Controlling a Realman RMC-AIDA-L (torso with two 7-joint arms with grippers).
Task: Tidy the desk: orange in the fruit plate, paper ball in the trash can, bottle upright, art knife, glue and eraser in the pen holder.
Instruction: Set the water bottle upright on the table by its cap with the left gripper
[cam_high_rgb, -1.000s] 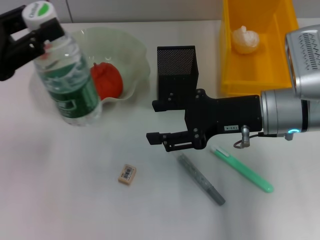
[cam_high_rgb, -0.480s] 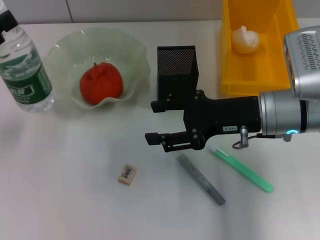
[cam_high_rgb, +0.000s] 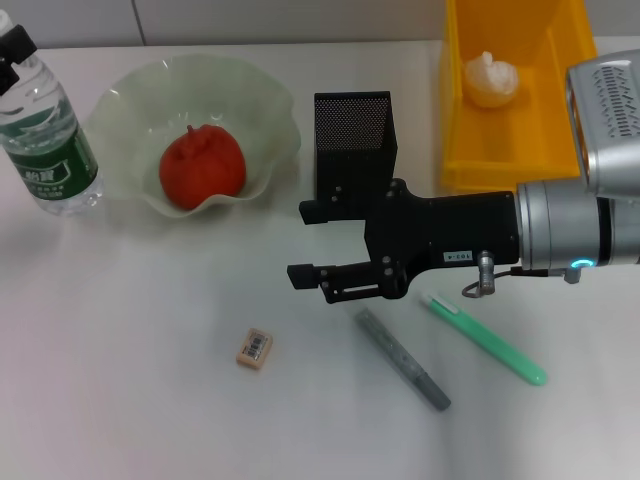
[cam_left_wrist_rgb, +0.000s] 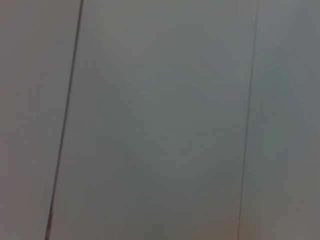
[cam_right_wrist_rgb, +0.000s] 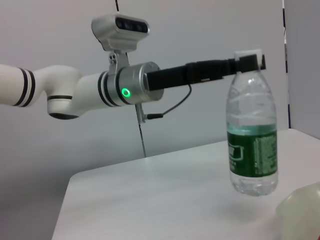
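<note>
The bottle (cam_high_rgb: 47, 135) hangs upright above the desk's (cam_high_rgb: 130, 400) far left edge. My left gripper (cam_right_wrist_rgb: 248, 60) is shut on its white cap, as the right wrist view shows. The orange (cam_high_rgb: 203, 167) lies in the fruit plate (cam_high_rgb: 262, 98). The paper ball (cam_high_rgb: 490, 78) rests in the yellow trash can (cam_high_rgb: 560, 150). My right gripper (cam_high_rgb: 300, 242) hovers open and holds nothing, in front of the pen holder (cam_high_rgb: 353, 140). The eraser (cam_high_rgb: 254, 348) lies on the desk left of a grey stick (cam_high_rgb: 402, 357) and a green slim tool (cam_high_rgb: 485, 338). Which is the art knife and which the glue I cannot tell.
The left wrist view shows only a plain wall. The right arm's silver body (cam_high_rgb: 570, 230) stretches across the desk from the right, in front of the trash can. Bare desk lies between the eraser and the bottle.
The bottle was carried left from in front of the fruit plate to the far left edge and is still held in the air. The right gripper has barely shifted.
</note>
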